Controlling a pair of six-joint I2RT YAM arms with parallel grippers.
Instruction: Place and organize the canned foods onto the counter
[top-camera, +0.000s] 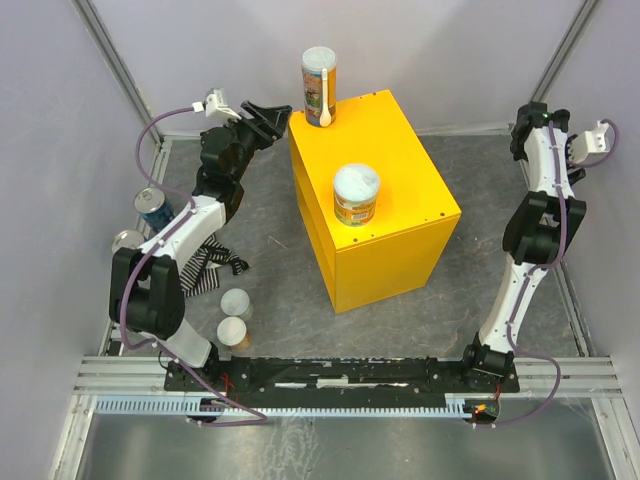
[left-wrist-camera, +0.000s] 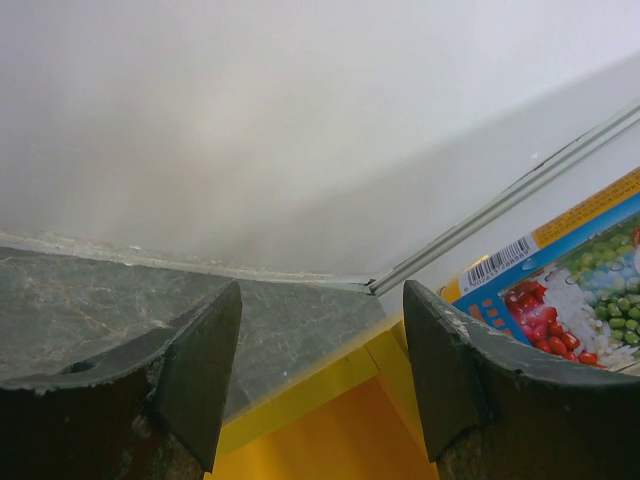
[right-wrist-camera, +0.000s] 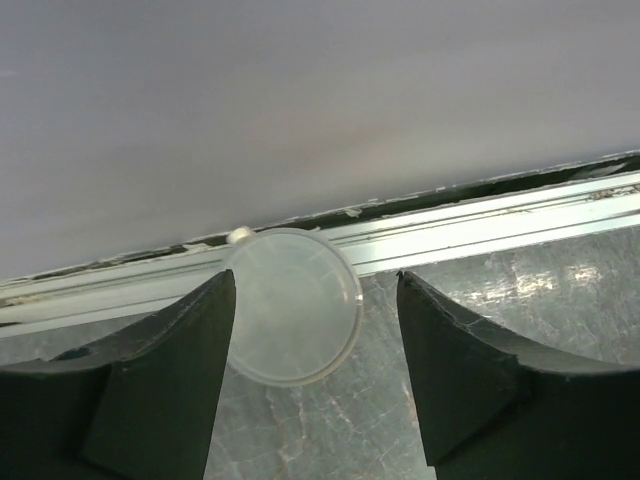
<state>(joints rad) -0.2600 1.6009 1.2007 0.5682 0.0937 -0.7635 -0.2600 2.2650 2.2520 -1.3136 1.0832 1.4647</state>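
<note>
The big yellow counter (top-camera: 385, 215) stands in the middle of the grey table (top-camera: 480, 300). Two cans are up on top of it. A tall can (top-camera: 320, 85) with a pale lid stands upright at the counter's 11 o'clock corner. A short can (top-camera: 356, 195) with a white lid stands near the counter's 7 o'clock corner.

More cans are down on the table, on the counter's 9 o'clock side. A blue can (top-camera: 152, 208) stands there. A silver-topped can (top-camera: 128, 240) is just beside it, partly hidden by the left arm. A striped cloth (top-camera: 205, 265) lies at about 8 o'clock. Two small cans (top-camera: 234, 318) with pale lids stand close together at 7 o'clock, near the arm bases.

The left gripper (left-wrist-camera: 322, 300) hangs at the counter's 11 o'clock edge, just beside the tall can. Its fingers (left-wrist-camera: 200, 370) are spread apart with nothing between them. The can's bright label shows past the right-hand finger.

The right gripper (right-wrist-camera: 316, 290) is far off at the table's 2 o'clock corner, well apart from the counter. Its fingers (right-wrist-camera: 450, 380) are spread too and hold nothing. A round clear lid (right-wrist-camera: 292, 305) sits below them by the metal rail (right-wrist-camera: 500, 225), close to the left-hand finger. I cannot tell if that finger touches it.
</note>
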